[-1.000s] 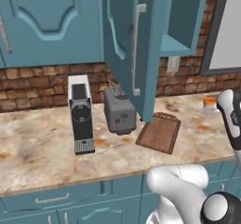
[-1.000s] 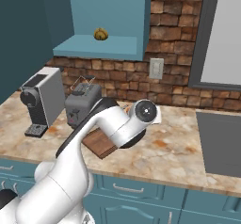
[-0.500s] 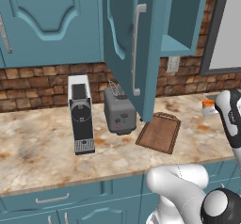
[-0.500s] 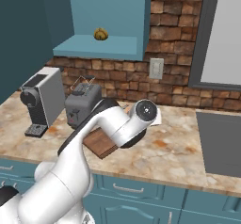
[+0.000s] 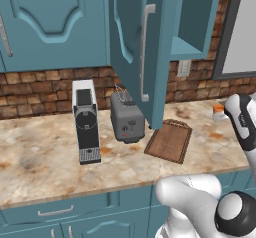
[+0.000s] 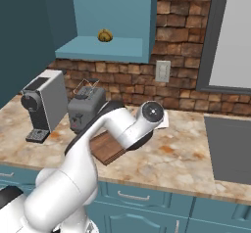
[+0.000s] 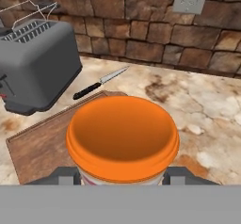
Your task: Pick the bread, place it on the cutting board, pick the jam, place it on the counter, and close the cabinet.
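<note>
The jam [image 7: 122,136], a short jar with an orange lid, sits between my gripper's [image 7: 122,177] two fingers, which are shut on its sides. In the left base view the jam [image 5: 218,112] hangs low over the counter [image 5: 40,157] at the right, beside my forearm. The cutting board [image 5: 170,140] lies bare on the counter, below and left of the jar [image 7: 42,143]. The bread [image 6: 104,35] rests on the shelf of the cabinet [image 6: 98,48]. The cabinet door [image 5: 135,47] stands wide open above the board.
A toaster [image 5: 127,117] and a coffee machine [image 5: 86,119] stand left of the board. A knife [image 7: 101,82] lies by the brick wall behind the board. A wall outlet [image 5: 184,68] is on the bricks. A dark grey inset [image 6: 230,149] sits in the counter at far right.
My hand with the jam has shifted a little toward the cutting board. Everything else stands as before.
</note>
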